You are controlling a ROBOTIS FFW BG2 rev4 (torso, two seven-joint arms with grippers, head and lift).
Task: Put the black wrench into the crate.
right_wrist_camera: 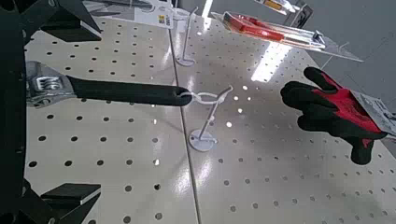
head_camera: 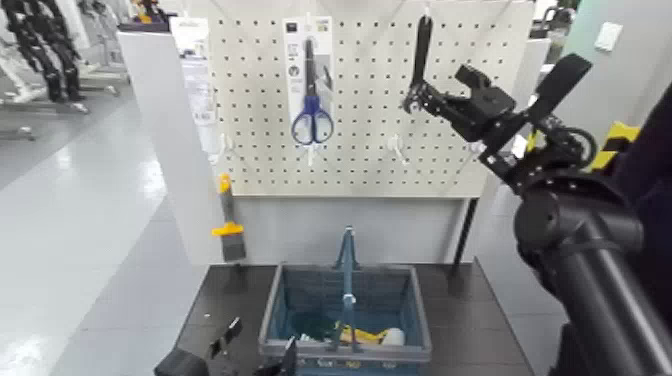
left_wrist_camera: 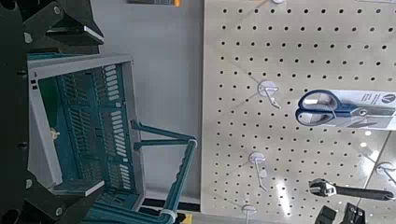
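Note:
The black wrench (head_camera: 422, 52) hangs by its handle on a white hook of the pegboard (head_camera: 370, 150), silvery jaw head down. My right gripper (head_camera: 414, 100) is raised at the wrench's lower end. In the right wrist view the wrench (right_wrist_camera: 121, 91) lies between the spread fingers (right_wrist_camera: 75, 14) of the open right gripper (right_wrist_camera: 89, 107), not clamped. The blue-grey crate (head_camera: 410, 300) with its blue hoop handle stands on the dark table below. My left gripper (head_camera: 260, 348) is open and empty, low beside the crate's near left corner; its wrist view shows the crate (left_wrist_camera: 84, 131) and the wrench (left_wrist_camera: 360, 192).
Blue-handled scissors on a white card (head_camera: 311, 85) hang left of the wrench. A red and black glove (right_wrist_camera: 332, 107) hangs on the board nearby. Yellow and white items (head_camera: 372, 336) lie in the crate. A yellow-handled tool hangs below the pegboard's lower left part.

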